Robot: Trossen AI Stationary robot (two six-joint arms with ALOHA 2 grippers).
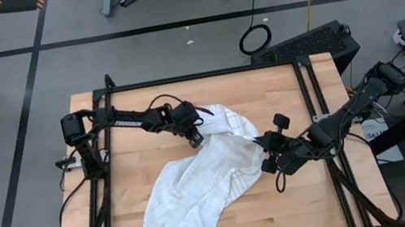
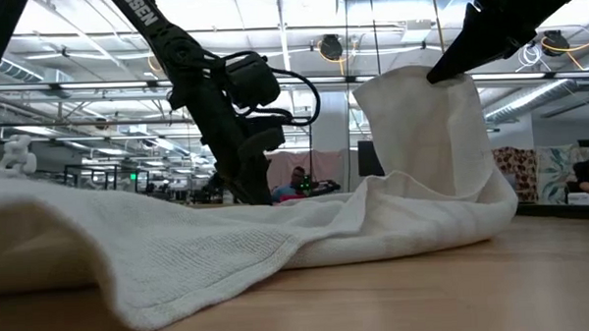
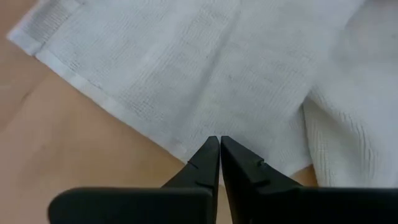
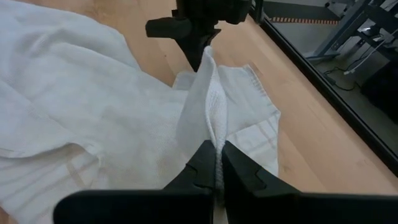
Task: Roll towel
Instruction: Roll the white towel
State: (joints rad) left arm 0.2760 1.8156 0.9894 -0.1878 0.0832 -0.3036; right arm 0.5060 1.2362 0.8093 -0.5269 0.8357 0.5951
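- The towel (image 1: 199, 188) lies crumpled across the middle of the wooden table (image 1: 302, 216), its bulk trailing toward 7 o'clock.
- The left gripper (image 1: 197, 139) sits at the towel's 12 o'clock edge — fingers pressed together over the hem.
- The right gripper (image 1: 267, 164), at 3 o'clock, pinches a raised fold of towel.

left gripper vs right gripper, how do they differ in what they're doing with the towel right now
The right gripper has its jaws shut on a fold of the towel, holding that part raised off the table. The left gripper has its jaws shut too, its tips at the towel's edge; whether they pinch cloth is unclear. The left gripper is at the towel's far edge, the right at its right side. Both point at the same towel.
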